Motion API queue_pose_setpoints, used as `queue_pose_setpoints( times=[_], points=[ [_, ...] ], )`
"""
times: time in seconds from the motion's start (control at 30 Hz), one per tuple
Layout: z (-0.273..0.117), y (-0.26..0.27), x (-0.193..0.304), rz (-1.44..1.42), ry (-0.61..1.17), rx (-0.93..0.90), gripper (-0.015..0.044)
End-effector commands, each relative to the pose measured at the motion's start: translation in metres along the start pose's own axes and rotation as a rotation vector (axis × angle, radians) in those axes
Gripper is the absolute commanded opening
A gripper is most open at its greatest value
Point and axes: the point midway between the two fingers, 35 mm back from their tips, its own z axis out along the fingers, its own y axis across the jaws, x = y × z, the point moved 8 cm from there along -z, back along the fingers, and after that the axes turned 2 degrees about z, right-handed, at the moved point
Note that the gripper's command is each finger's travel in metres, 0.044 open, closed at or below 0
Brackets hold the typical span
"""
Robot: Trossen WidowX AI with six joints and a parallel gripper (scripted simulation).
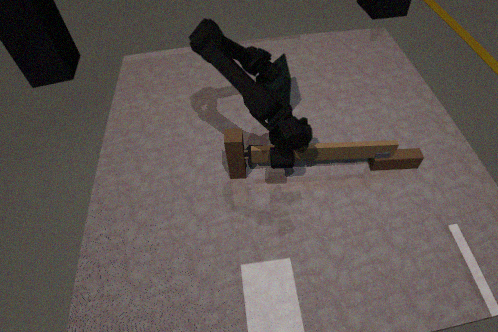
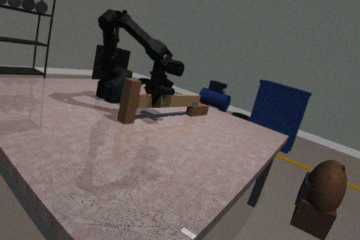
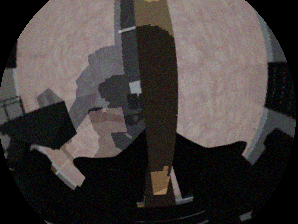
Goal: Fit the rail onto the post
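Observation:
The long wooden rail [image 1: 350, 150] [image 2: 184, 100] [image 3: 157, 90] is held off the table and looks about level. Its far end lies at the bracket [image 1: 382, 154] [image 2: 195, 104] on the low footboard block [image 1: 402, 160] [image 2: 197, 110]. The wooden post [image 1: 235, 158] [image 2: 129, 101] stands upright at the rail's near end. A narrow dark gap shows between post and rail end in the top view; the pegs cannot be made out clearly. My gripper [image 1: 283, 154] [image 2: 157, 100] [image 3: 155, 130] is shut on the rail near that end. The holes are hidden.
The arm reaches over the tabletop [image 1: 175, 238] [image 2: 173, 157] from its base behind the rail. A white patch [image 1: 272, 293] and a white strip [image 1: 472, 268] lie toward the front. Dark boxes, a shelf and a blue bin [image 2: 280, 110] stand beyond the table.

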Motion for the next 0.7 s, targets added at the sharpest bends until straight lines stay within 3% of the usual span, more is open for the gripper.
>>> queue_pose_setpoints(
  times=[0.0, 0.67],
  points=[
    [-0.0010, 0.0000, 0.0019, -0.005, 0.002, 0.003, 0.0000],
    [-0.0021, -0.0002, 0.0080, -0.005, 0.002, 0.003, 0.0000]
  ],
)
